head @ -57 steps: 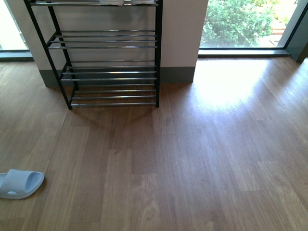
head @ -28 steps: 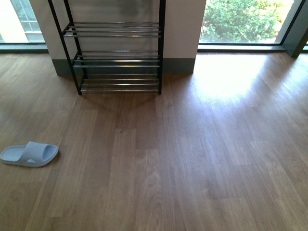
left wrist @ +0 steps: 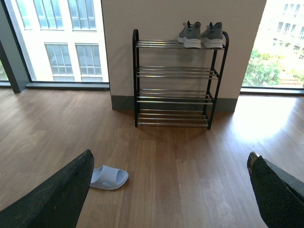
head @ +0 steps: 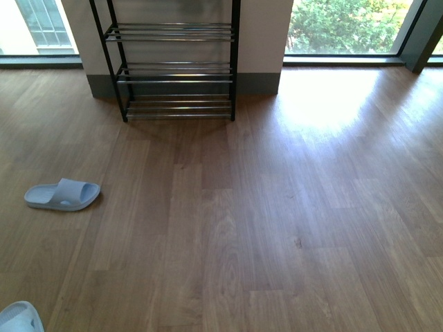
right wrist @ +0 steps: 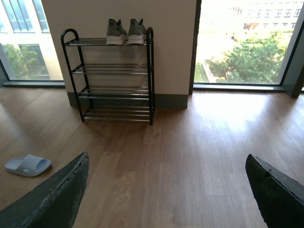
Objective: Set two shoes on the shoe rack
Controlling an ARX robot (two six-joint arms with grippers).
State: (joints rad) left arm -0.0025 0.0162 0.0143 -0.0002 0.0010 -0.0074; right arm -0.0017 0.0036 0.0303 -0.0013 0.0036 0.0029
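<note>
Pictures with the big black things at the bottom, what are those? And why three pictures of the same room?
A robot with two arms took them. One camera sits on its body and looks at the floor ahead. Each arm carries another camera. The black shapes are the open fingers of the left tool and the right tool; both hold nothing. By the wall stands a shoe rack with grey sneakers on top. One pale blue slide sandal lies on the wooden floor; a second sandal peeks in at the corner.

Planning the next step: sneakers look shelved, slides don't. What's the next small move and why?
Probably turn toward the slide sandal lying on the floor, left of the shoe rack. The sneakers already sit on top; both pincers look open and empty.
</note>
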